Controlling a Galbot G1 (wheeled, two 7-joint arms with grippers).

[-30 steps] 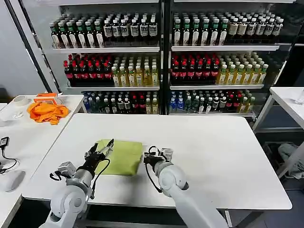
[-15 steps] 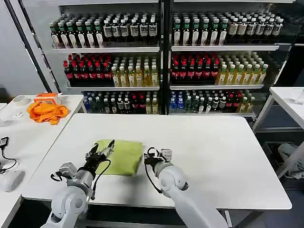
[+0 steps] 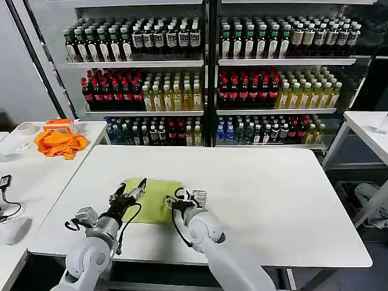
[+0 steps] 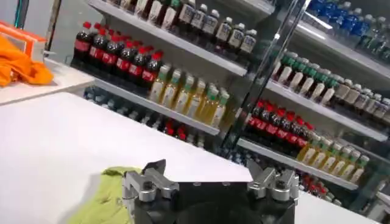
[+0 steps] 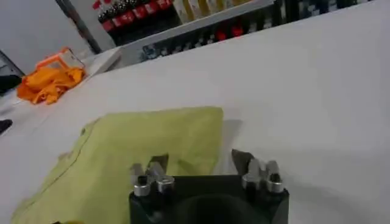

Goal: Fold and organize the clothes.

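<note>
1. Your shirt (image 3: pixel 150 199) lies flat on the white tabletop (image 3: pixel 273 200), near the front edge, already folded down to a compact yellow-green rectangle. In the right wrist view (image 5: pixel 140 152) its far corner is square and the cloth sits smooth, so I judge the folding nearly done, with tidying or a last fold left.

2. Your left pincer (image 3: pixel 134 191) sits at the shirt's left edge, high over the cloth. Its fingers look spread, and the left wrist view (image 4: pixel 207 182) shows both tips apart with a bit of fabric beside one of them. Nothing is pinched. That placement is too high for pressing or catching the left hem.

3. Your right pincer (image 3: pixel 185 200) is at the shirt's right edge, mirrored against the left one. The right wrist view (image 5: pixel 201 173) shows its fingers apart, one over the cloth and one over bare tabletop, straddling the hem. It grips nothing. Standing across the edge like that, I'd say you're set to close on the hem and lift it.

4. Watch for one risk: soft fabric can bunch if only one side gets pulled, so keep both sides even.

5. Well off to the left, an orange cloth (image 3: pixel 59 143) lies heaped on a second table (image 3: pixel 36 176); leave it alone. Bottle shelves (image 3: pixel 206 85) stand behind.
</note>
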